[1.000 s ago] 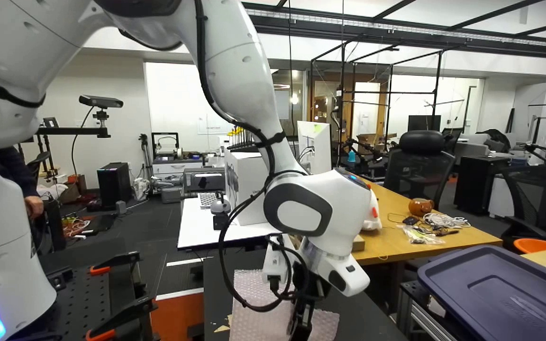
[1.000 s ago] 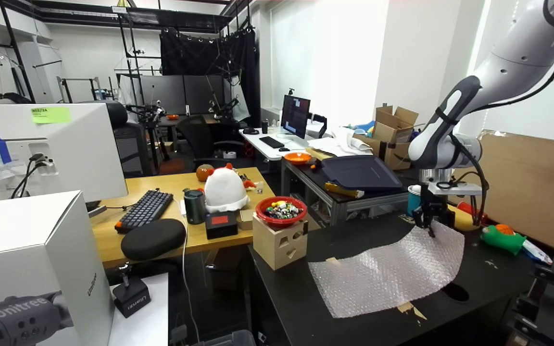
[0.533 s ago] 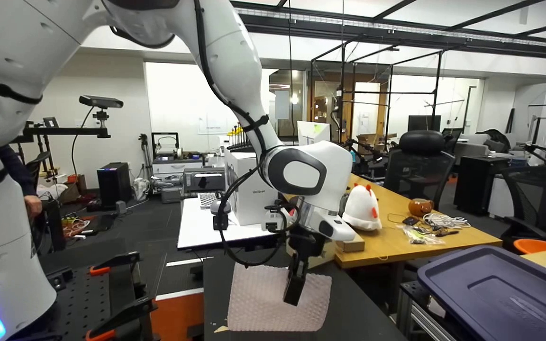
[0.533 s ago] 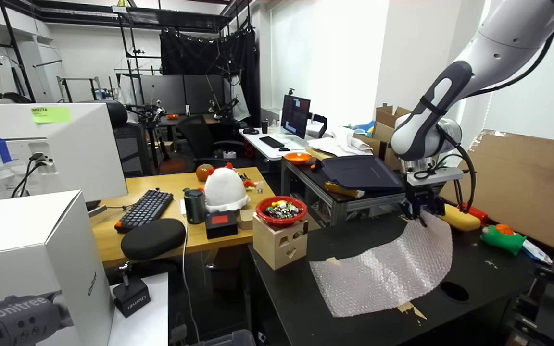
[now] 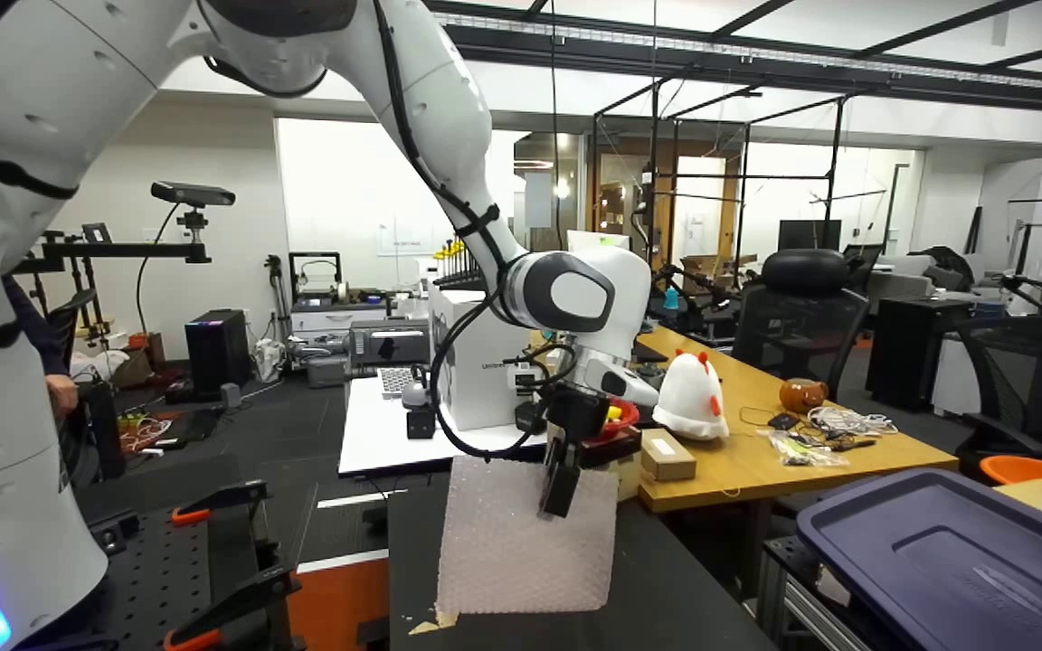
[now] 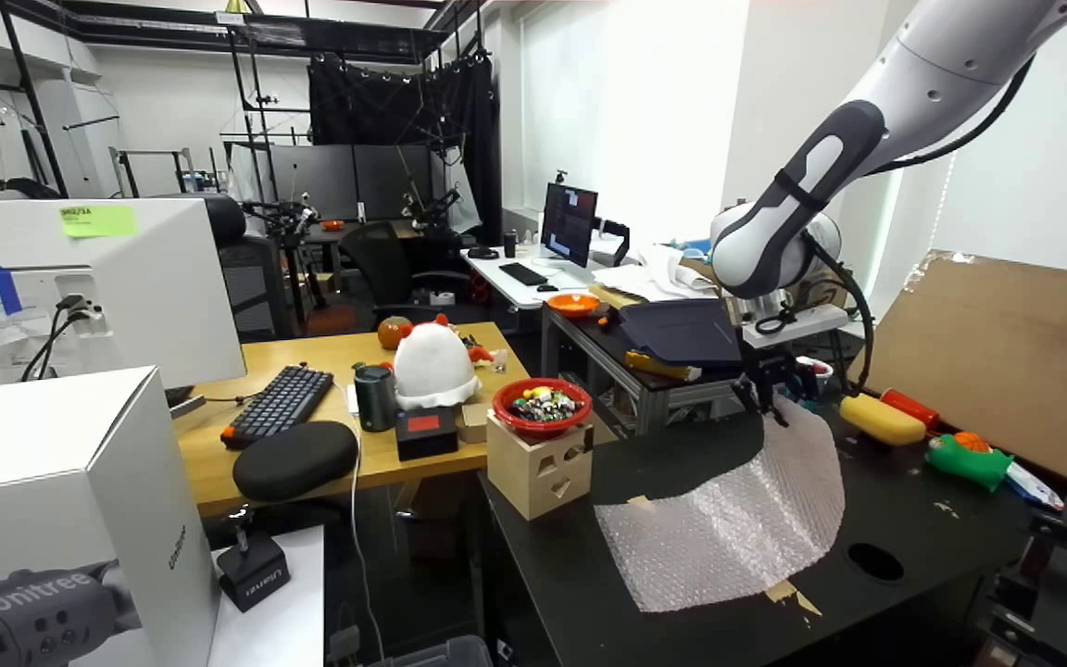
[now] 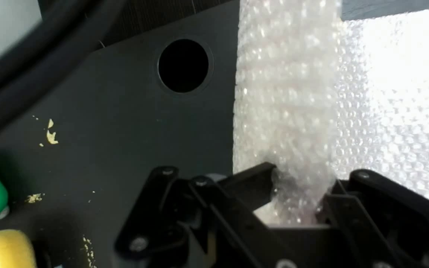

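Note:
My gripper (image 5: 560,495) is shut on one end of a clear, pinkish sheet of bubble wrap (image 5: 521,556). In the wrist view the wrap bunches between the fingers (image 7: 253,182) and runs away from them. An exterior view shows the held end raised above the black table (image 6: 645,639), with the sheet (image 6: 709,533) curving down from the gripper (image 6: 767,408). Its far part lies flat on the tabletop. The pads' contact with the wrap is partly hidden by the bunched plastic.
A wooden shape box (image 6: 538,477) bearing a red bowl (image 6: 506,408) of small items stands at the table's corner. A yellow object (image 6: 881,420), a red cylinder (image 6: 910,408) and a green toy (image 6: 969,460) lie near the cardboard (image 6: 1006,371). A round hole (image 7: 183,66) pierces the tabletop.
The gripper has risen and shifted toward the wooden box's side, carrying the held end of the bubble wrap up with it. More of the sheet now is lifted off the table; its far edge has barely moved.

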### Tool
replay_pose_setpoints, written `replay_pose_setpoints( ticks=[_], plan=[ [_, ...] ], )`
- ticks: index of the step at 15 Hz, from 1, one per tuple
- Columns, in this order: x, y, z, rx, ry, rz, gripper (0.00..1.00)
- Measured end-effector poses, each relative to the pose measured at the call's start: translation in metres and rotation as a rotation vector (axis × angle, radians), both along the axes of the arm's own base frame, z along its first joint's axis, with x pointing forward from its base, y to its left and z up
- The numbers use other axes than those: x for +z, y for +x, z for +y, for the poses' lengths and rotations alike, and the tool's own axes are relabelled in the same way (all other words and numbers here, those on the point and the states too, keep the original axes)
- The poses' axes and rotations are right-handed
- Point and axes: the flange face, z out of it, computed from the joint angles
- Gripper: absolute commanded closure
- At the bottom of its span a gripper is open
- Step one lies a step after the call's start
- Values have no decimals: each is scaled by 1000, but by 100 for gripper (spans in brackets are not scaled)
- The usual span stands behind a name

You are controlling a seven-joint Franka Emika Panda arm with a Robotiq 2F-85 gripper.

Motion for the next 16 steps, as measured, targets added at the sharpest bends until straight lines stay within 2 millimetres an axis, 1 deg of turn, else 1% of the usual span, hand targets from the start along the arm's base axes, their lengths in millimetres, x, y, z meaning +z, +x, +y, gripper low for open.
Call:
replay_pose_setpoints(
  ticks=[3,5,8,12,14,16],
  plan=[
    [4,14,22,47,5,9,100],
    [3,24,41,81,11,19,100],
    [-1,39,69,115,11,31,100],
    [-9,61,104,114,-42,65,100],
    [-14,69,114,111,-64,79,100],
    [-17,74,111,92,-82,90,100]
  ],
)
